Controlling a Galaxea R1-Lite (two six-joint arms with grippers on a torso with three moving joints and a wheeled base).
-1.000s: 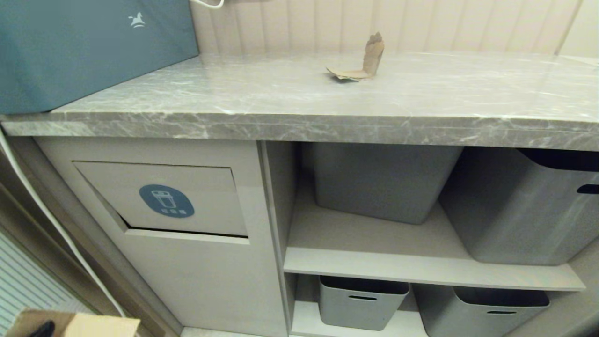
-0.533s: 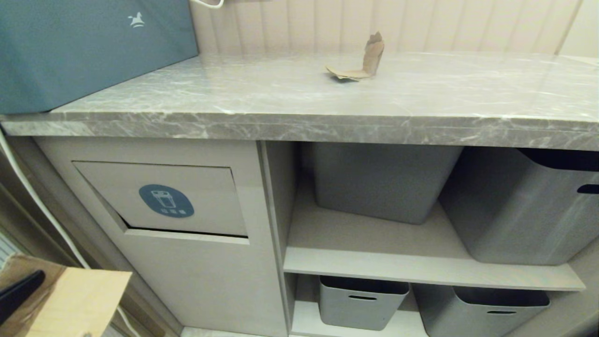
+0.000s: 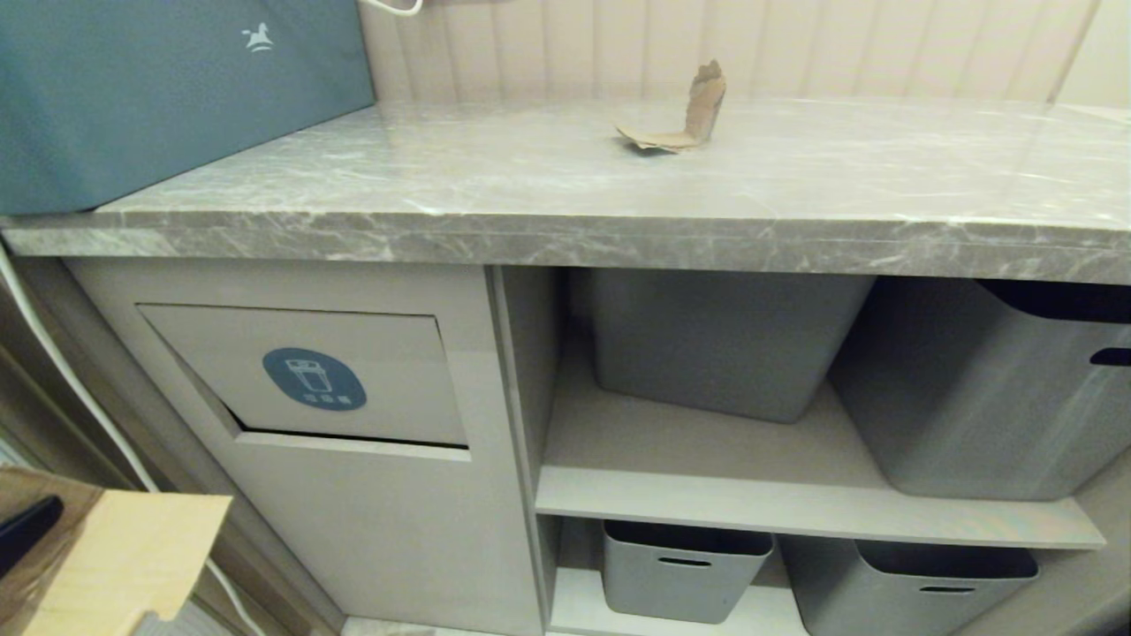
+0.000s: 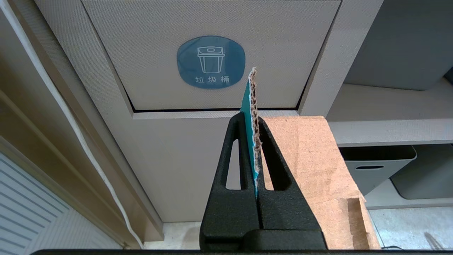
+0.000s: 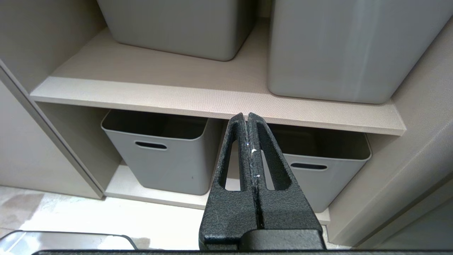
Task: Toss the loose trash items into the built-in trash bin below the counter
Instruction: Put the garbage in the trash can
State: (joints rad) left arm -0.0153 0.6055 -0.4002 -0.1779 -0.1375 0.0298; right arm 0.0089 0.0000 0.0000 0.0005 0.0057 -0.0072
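Your left tool [image 4: 255, 122] was clamped on a cardboard scrap [image 4: 311, 170] just below the bin flap [image 4: 212, 21], edge-on to push it in. Another scrap [image 3: 676, 119] lay on the bench [image 3: 795, 194] above. Your right tool [image 5: 247, 118] hung closed on something thin and shiny.

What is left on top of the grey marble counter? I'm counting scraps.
One bent brown cardboard scrap and a blue-teal box on the grey marble counter; anything behind the box is hidden.
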